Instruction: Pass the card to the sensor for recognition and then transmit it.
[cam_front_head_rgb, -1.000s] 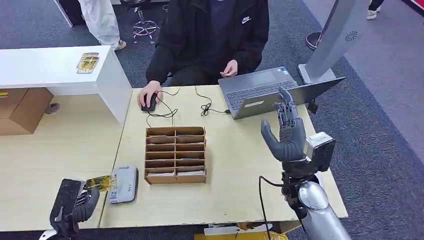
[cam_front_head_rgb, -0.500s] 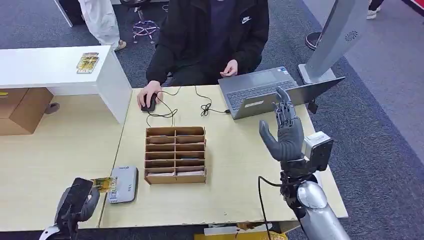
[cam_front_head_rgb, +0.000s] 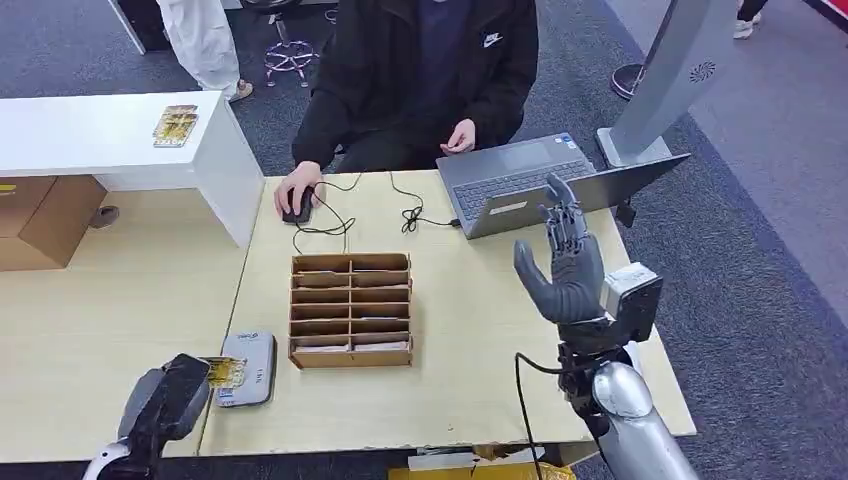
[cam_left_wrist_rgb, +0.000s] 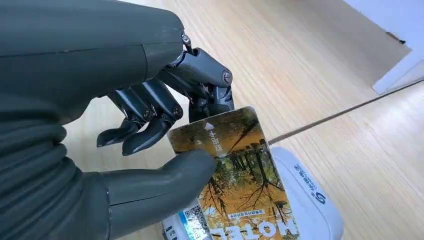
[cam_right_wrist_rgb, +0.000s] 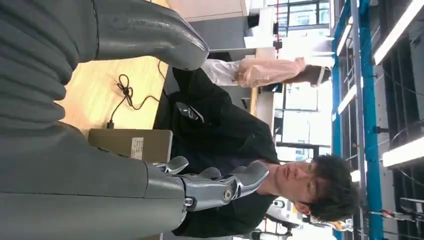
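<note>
My left hand (cam_front_head_rgb: 165, 403) pinches a yellow hotel card (cam_front_head_rgb: 226, 372) between thumb and fingers at the table's front left. The card (cam_left_wrist_rgb: 235, 180) hangs over the near end of the grey sensor box (cam_front_head_rgb: 247, 368), which lies flat on the table; in the left wrist view the sensor (cam_left_wrist_rgb: 312, 210) shows under the card. My right hand (cam_front_head_rgb: 565, 266) is raised upright over the table's right side, fingers spread, holding nothing.
A wooden slotted card rack (cam_front_head_rgb: 351, 310) stands mid-table. A person in black sits at the far side with a mouse (cam_front_head_rgb: 297, 204) and a laptop (cam_front_head_rgb: 540, 180). Another card (cam_front_head_rgb: 175, 124) lies on the white counter (cam_front_head_rgb: 110, 135) at the left.
My left hand has moved right, carrying the card over the sensor box. My right hand has drifted slightly left.
</note>
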